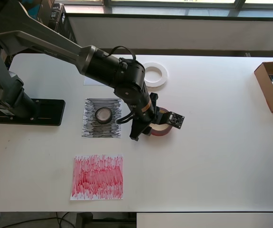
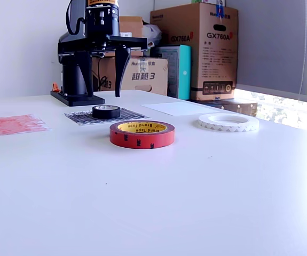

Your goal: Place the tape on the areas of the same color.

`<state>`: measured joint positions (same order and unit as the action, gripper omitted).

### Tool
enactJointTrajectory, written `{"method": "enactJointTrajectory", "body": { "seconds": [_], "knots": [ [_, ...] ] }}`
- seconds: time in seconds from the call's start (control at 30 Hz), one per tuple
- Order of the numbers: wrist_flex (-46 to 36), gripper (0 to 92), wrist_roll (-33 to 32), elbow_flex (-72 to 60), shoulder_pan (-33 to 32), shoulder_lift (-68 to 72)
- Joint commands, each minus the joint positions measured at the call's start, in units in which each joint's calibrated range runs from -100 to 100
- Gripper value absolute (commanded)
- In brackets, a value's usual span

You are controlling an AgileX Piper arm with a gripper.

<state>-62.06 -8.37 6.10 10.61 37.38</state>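
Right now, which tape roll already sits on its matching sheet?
The black tape roll, resting on the black scribbled sheet; the red roll and white roll lie on bare table.

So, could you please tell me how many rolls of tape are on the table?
3: a black roll on the black sheet, a red roll on bare table below the gripper, and a white roll beside the white sheet.

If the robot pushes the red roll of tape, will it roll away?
Probably not: the red roll of tape lies flat on the smooth white table, so it would likely slide. It looks stiff, probably keeping its ring shape. The open gripper hangs above, not touching.
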Motion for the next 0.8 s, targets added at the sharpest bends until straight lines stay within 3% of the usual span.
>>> {"method": "enactJointTrajectory", "body": {
  "seconds": [0.0, 0.77],
  "knots": [
    [0.5, 52.0, -1.0, 0.4, -0.2, 1.0],
    [-2.6, 51.9, -2.8, -11.9, -0.5, 12.8]
  ]
}}
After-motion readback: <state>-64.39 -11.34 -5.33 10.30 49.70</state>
